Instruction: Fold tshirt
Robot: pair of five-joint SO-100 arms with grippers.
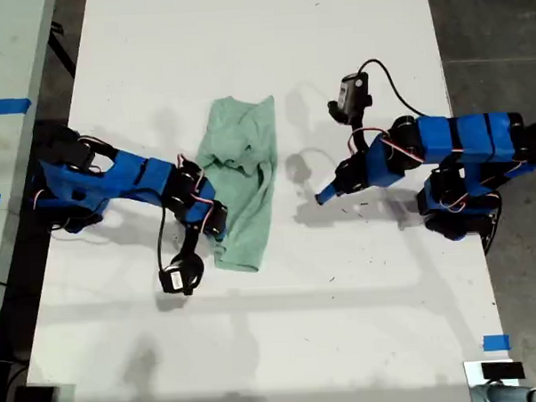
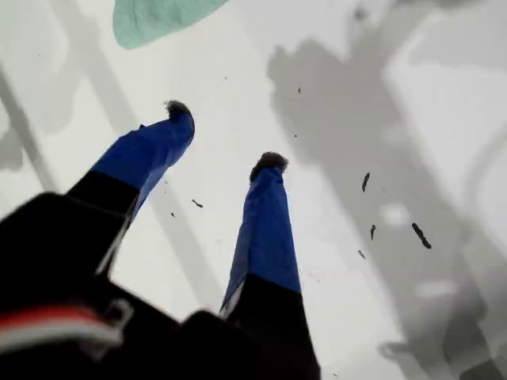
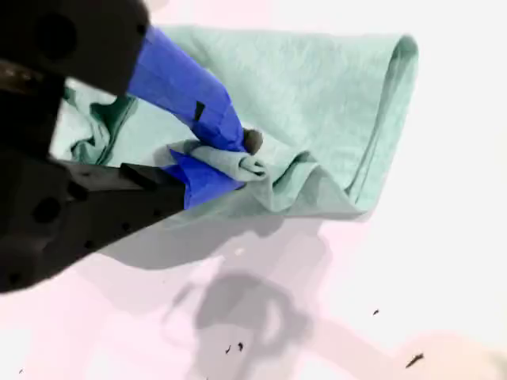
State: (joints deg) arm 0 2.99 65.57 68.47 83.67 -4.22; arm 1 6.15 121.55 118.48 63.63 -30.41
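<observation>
Tshirt lies bunched in a long strip mid-desk, between the two arms. My second hand is clamped on a small fold of its cloth, at the edge toward the exterior view's left; probably pinched there so that side can be lifted and laid over. My first hand has its jaws apart, nothing between them, over bare desk on the exterior view's right of the shirt, apart from it. Fold looks only partly done: cloth still rumpled, edges uneven.
</observation>
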